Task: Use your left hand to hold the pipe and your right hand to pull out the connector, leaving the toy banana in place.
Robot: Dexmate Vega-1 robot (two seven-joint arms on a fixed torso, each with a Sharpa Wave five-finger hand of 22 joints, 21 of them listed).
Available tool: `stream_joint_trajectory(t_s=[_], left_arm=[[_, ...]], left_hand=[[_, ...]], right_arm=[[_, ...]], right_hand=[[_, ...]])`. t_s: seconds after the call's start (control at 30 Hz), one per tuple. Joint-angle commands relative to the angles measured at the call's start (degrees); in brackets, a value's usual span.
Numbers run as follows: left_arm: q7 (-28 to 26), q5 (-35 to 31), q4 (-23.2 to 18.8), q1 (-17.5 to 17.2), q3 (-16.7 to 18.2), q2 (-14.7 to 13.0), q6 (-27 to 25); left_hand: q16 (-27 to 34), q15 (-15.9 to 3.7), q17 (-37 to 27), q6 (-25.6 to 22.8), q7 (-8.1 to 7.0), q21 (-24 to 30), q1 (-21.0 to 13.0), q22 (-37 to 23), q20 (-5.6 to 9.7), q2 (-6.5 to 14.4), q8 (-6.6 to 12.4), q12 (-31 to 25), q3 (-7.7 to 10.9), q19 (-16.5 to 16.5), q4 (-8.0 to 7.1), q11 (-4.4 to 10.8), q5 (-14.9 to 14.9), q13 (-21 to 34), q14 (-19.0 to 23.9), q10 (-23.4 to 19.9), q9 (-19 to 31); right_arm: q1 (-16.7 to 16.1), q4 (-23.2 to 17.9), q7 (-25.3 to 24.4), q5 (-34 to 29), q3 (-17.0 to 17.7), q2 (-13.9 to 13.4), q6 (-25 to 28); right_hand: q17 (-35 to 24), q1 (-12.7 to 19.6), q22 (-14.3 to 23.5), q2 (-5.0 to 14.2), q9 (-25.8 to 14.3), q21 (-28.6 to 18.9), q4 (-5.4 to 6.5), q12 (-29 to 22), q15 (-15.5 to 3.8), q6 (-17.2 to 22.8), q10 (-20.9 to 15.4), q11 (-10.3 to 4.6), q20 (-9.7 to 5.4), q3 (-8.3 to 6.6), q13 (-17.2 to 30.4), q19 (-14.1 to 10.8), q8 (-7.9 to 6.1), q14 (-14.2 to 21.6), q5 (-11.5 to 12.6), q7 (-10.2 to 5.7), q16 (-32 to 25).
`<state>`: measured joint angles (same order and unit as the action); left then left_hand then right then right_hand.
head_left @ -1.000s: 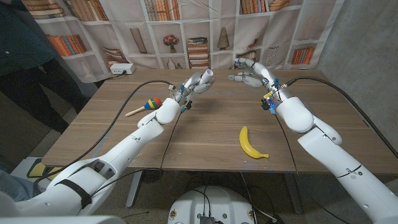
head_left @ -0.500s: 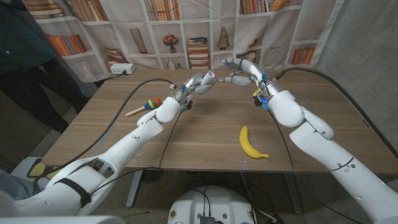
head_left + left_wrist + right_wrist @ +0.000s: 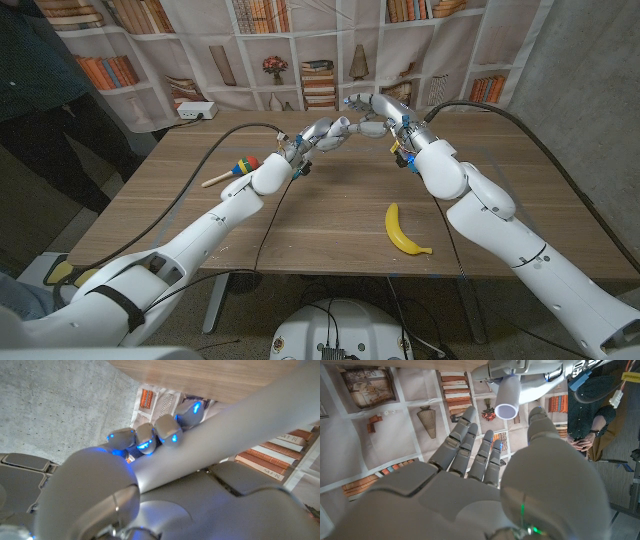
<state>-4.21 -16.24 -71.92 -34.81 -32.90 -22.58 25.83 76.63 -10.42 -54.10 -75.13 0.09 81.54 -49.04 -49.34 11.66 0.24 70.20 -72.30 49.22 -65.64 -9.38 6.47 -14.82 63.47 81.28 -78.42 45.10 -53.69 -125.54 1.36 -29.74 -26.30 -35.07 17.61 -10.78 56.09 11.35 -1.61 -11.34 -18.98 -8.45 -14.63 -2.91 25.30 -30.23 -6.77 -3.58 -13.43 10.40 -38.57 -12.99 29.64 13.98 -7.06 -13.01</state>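
Note:
My left hand [image 3: 312, 136] grips a white pipe [image 3: 333, 127] and holds it tilted above the far middle of the table. In the left wrist view its fingers [image 3: 150, 440] wrap around the pipe [image 3: 225, 435]. The pipe's free end [image 3: 507, 396] is an open white tube; I cannot tell the connector apart from the pipe. My right hand [image 3: 372, 115] hovers just beside that end, fingers [image 3: 470, 440] spread, holding nothing. The end points into the gap between them and the thumb [image 3: 540, 422]. A yellow toy banana [image 3: 403, 230] lies on the table near the front, right of centre.
A toy maraca [image 3: 232, 170] lies on the table to the left of my left arm. A white power box [image 3: 196, 110] sits at the far left corner. Bookshelf backdrop stands behind the table. A person [image 3: 40, 80] stands at the left.
My right hand has edged left, from a short gap beside the pipe to right beside its free end. The left hand has kept the pipe still.

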Motion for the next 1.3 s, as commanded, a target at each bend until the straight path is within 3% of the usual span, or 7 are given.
stream_joint_trajectory(t_s=[0.03,0.57,0.73,1.03,1.13,1.17,1.3], left_arm=[[1.8,0.2,-0.9,0.3,-0.2,-0.1,-1.5],[3.2,1.2,-2.0,-0.4,-0.2,-0.4,-1.1],[3.5,2.0,-1.8,-0.6,0.2,-0.3,-1.3],[4.3,3.9,-0.8,-0.6,0.6,0.2,-0.6],[4.3,4.0,-0.7,-0.6,0.7,0.2,-0.4],[4.4,4.0,-0.7,-0.6,0.7,0.2,-0.4],[4.7,4.0,-0.8,-0.5,0.6,0.2,-0.6]], left_hand=[[0.5,-0.15,0.1,0.4,0.19,0.5,0.2,0.3,0.39,0.0,0.62,-0.4,1.09,0.7,0.69,0.2,0.2,0.0,0.3,0.3,0.6],[1.7,-0.2,1.2,0.7,0.04,2.9,1.2,1.7,0.38,-0.2,1.18,-0.9,2.17,1.5,0.88,0.18,0.8,-0.3,0.3,0.6,0.0],[2.0,-0.23,1.7,0.5,0.01,3.5,1.5,3.2,0.38,-0.3,1.17,-1.4,2.6,1.8,0.94,0.29,1.0,0.2,0.0,0.8,-0.8],[2.4,-0.25,2.2,0.8,0.02,5.0,1.9,3.9,0.38,-0.3,1.56,-1.7,3.03,2.0,0.92,0.36,1.1,0.3,-0.1,0.9,-0.8],[2.6,-0.27,2.3,0.6,-0.01,4.8,1.9,4.6,0.38,-0.3,1.42,-1.6,3.07,2.4,0.99,0.32,1.2,0.0,0.0,0.8,-1.3],[2.5,-0.27,2.5,0.8,0.02,5.2,1.9,4.2,0.39,-0.3,1.62,-1.7,3.12,2.2,1.0,0.28,1.2,0.1,-0.1,0.9,-1.0],[2.7,-0.27,2.5,0.7,-0.37,5.3,2.1,5.0,0.38,-0.3,1.69,-1.8,3.29,2.6,0.94,0.16,1.3,0.0,-0.1,0.9,-1.3]], right_arm=[[2.0,0.9,1.2,-4.7,-3.2,0.8,0.8],[3.3,3.5,2.6,-3.5,-2.8,2.1,-0.6],[3.5,3.7,3.2,-3.4,-3.1,2.1,-0.6],[3.7,4.2,4.3,-1.6,-2.8,2.0,-1.1],[3.6,4.0,4.1,-2.0,-3.0,1.9,-0.9],[3.6,4.0,3.9,-2.2,-3.1,2.0,-0.9],[3.5,4.2,3.1,-2.7,-3.3,2.1,-1.3]], right_hand=[[-0.1,1.3,0.2,0.27,-0.2,-0.1,0.04,-0.2,-8.19,1.8,-1.1,-0.25,-8.73,0.17,0.1,0.2,-0.76,0.1,0.3,-0.48,0.5],[-0.2,2.1,0.2,0.94,-0.3,-0.1,0.7,-0.3,-8.16,4.0,-2.9,-0.01,-8.34,0.76,0.2,-0.1,-0.89,1.3,0.1,-0.68,0.8],[-0.3,3.3,0.3,2.03,-0.4,-0.9,0.75,-0.5,-9.57,5.0,-5.0,-1.04,-8.6,0.75,0.2,-2.2,-0.71,5.5,-0.1,-0.84,-0.1],[-0.3,5.1,0.4,3.03,-0.4,-2.1,0.57,-0.8,-9.76,7.2,-7.5,-0.92,-8.82,0.7,0.2,-5.1,-0.93,7.9,-0.7,-0.9,0.1],[-0.3,5.8,0.4,3.4,-0.5,-2.1,0.41,-0.8,-9.87,7.9,-7.9,-0.94,-8.87,0.53,0.2,-5.1,-1.04,8.0,-0.8,-1.22,0.3],[-0.3,6.3,0.4,3.69,-0.5,-2.1,0.31,-0.7,-9.91,8.1,-8.0,-1.76,-8.85,0.4,0.3,-5.1,-1.03,8.2,-0.9,-1.39,0.4],[-0.4,7.9,0.5,4.53,-0.6,-2.4,0.15,-0.7,-9.97,11.0,-9.2,-2.3,-8.8,0.21,0.3,-5.4,-1.64,9.4,-1.5,-2.85,0.5]])
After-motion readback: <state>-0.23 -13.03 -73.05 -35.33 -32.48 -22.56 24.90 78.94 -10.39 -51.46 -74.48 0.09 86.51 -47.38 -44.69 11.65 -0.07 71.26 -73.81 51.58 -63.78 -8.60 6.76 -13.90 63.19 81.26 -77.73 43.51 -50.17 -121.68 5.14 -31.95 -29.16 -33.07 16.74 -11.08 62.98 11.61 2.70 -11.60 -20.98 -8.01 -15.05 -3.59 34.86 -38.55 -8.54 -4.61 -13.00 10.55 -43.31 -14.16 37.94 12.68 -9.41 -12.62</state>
